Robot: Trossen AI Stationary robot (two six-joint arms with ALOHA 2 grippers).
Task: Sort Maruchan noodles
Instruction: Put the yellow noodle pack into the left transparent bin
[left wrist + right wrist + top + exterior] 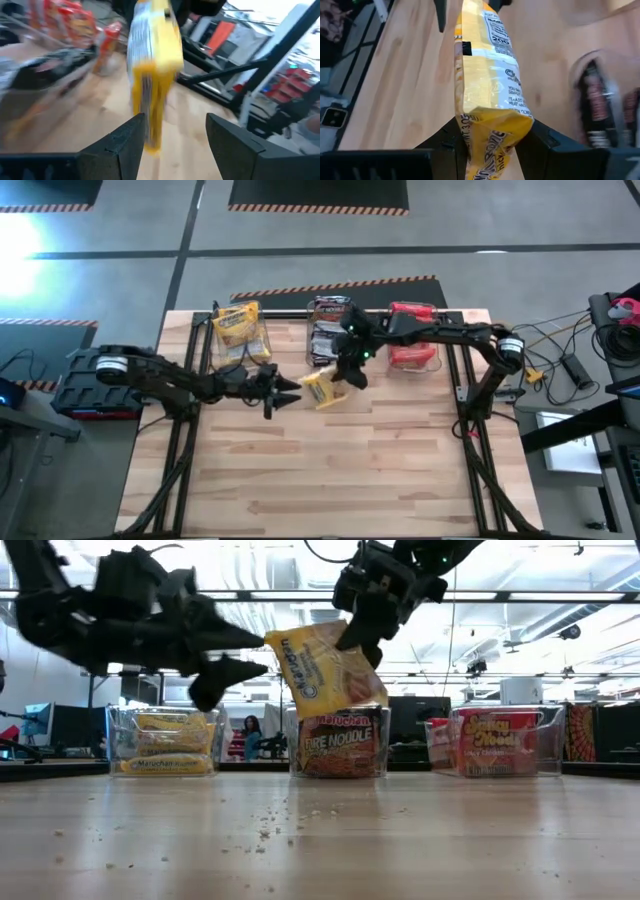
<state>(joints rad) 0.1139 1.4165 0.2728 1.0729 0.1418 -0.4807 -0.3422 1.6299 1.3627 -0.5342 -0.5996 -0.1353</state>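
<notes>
The right end effector holds a yellow noodle packet up in the air, over the middle of the counter. The left end effector is moving just beside it, fingers apart and empty. Next, the right one must carry the packet to the yellow-packet bin. The low view shows the packet is off the counter; the high view does not.

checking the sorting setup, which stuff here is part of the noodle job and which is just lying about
Part of the job:
- yellow packet, held up by the right gripper
- left gripper, open beside it
- three clear bins: yellow packets, dark packets, red packets

Lying about:
- crumbs on the table
- cables off the table
</notes>
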